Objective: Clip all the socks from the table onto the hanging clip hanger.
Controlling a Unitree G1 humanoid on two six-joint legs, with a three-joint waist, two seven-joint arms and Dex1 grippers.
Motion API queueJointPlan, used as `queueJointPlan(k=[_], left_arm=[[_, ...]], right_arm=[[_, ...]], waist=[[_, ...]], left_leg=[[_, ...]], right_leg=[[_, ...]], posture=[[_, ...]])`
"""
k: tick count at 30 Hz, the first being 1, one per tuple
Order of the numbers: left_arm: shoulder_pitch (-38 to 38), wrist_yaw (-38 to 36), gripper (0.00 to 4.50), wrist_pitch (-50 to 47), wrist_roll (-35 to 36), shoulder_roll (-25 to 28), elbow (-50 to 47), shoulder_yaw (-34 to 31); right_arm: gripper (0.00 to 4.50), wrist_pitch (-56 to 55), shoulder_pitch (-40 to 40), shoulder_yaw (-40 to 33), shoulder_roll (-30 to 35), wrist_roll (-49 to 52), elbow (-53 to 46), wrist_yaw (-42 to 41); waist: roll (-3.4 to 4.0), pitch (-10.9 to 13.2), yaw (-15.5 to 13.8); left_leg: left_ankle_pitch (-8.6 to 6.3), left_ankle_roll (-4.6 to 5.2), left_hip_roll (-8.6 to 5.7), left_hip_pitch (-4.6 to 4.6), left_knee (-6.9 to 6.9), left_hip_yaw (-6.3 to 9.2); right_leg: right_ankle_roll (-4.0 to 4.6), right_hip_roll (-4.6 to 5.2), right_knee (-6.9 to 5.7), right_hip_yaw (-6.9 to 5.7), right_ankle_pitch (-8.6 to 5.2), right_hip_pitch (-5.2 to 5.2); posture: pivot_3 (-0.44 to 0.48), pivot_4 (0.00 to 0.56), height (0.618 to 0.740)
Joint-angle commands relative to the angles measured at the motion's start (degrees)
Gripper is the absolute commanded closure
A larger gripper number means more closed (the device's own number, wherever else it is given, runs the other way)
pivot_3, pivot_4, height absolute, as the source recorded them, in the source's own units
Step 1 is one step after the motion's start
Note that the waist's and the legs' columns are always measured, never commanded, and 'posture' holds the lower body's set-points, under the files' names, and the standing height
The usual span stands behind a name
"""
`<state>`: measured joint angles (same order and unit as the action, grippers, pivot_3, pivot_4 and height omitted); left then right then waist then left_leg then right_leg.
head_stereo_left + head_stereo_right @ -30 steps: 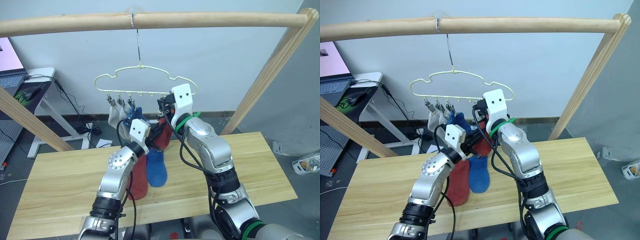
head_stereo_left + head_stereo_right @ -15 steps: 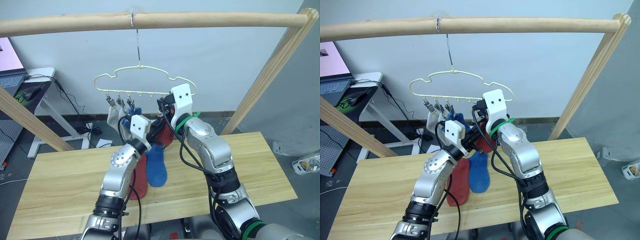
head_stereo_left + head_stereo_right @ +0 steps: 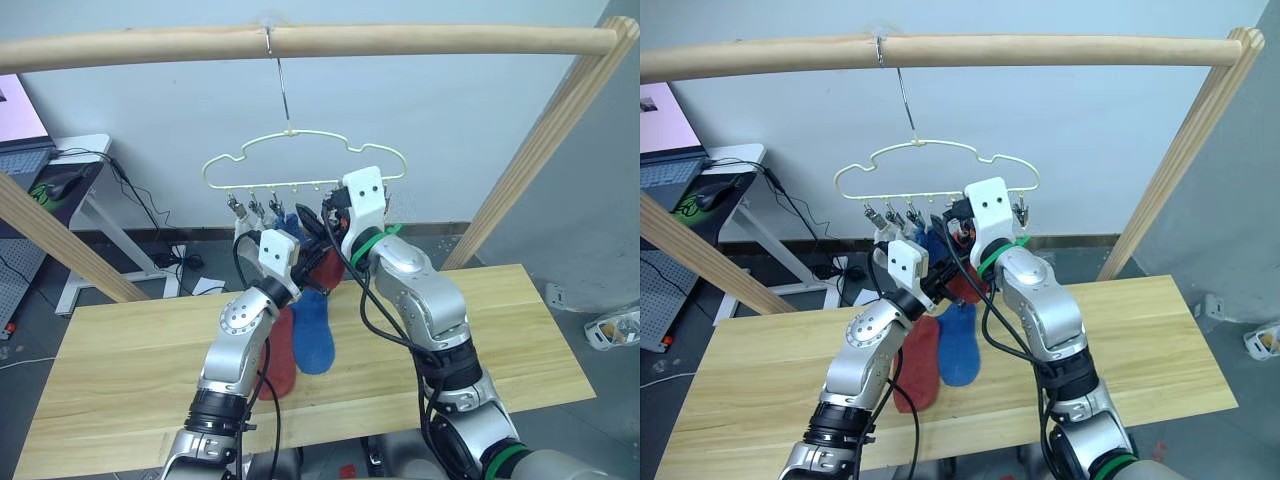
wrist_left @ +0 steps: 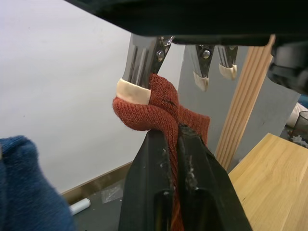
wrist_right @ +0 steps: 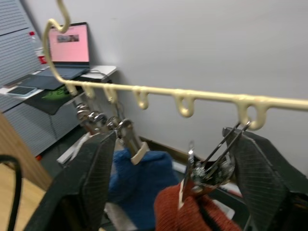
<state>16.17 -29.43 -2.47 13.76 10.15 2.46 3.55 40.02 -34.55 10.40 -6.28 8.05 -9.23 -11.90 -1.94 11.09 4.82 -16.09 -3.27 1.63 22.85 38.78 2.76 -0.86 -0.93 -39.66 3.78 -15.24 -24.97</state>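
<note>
Under the pole (image 3: pixel 300 42), the hanger (image 3: pixel 300 160) hangs over the table (image 3: pixel 520 330). Left gripper (image 4: pixel 171 139) pinches a red sock (image 4: pixel 159 113) at a clip (image 4: pixel 144 57); right gripper (image 5: pixel 168 163) spreads wide.

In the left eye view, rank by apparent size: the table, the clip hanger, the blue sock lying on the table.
1. table
2. clip hanger
3. blue sock, partly hidden by the arms, so its full extent is unsure.
</note>
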Motion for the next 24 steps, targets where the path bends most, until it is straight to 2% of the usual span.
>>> queueJointPlan(k=[1, 12, 20, 24], left_arm=[[0.0, -1.1, 3.15, 0.1, 0.3, 0.9, -2.6, -0.2], [-1.0, -3.4, 0.01, -1.3, 0.2, 3.2, -3.9, 0.1], [-1.4, -6.0, 0.01, -1.7, 0.1, 7.3, -5.7, 0.1], [-3.0, -9.2, 0.01, -5.1, 2.8, 11.6, -10.2, -1.5]], right_arm=[[0.84, 1.3, 0.5, 0.0, 1.0, 1.7, -4.5, -1.4], [0.84, 4.5, 3.3, 3.0, 8.0, 3.1, -11.7, -6.1], [0.84, 4.5, 6.9, 3.2, 14.3, 6.0, -20.2, -11.4], [0.84, 5.1, 9.0, 2.4, 16.5, 7.2, -23.2, -11.5]], waist=[[0.0, 0.0, 0.0], [0.0, 0.0, 0.0], [0.0, 0.0, 0.0], [0.01, 0.0, 0.1]], left_leg=[[0.0, 0.0, 0.0, 0.0, 0.0, 0.01], [0.0, 0.0, -0.03, 0.0, -0.01, 0.0], [0.0, 0.0, -0.05, 0.01, -0.02, 0.0], [0.0, 0.0, -0.03, 0.0, -0.04, 0.01]], right_leg=[[0.0, 0.0, 0.0, 0.0, 0.0, 0.0], [0.0, -0.01, 0.04, -0.04, 0.0, 0.01], [-0.01, -0.01, 0.13, -0.05, 0.0, 0.04], [-0.02, -0.02, 0.16, -0.04, -0.01, 0.05]], posture=[[-0.066, 0.173, 0.74], [-0.067, 0.171, 0.74], [-0.076, 0.174, 0.74], [-0.087, 0.178, 0.74]])
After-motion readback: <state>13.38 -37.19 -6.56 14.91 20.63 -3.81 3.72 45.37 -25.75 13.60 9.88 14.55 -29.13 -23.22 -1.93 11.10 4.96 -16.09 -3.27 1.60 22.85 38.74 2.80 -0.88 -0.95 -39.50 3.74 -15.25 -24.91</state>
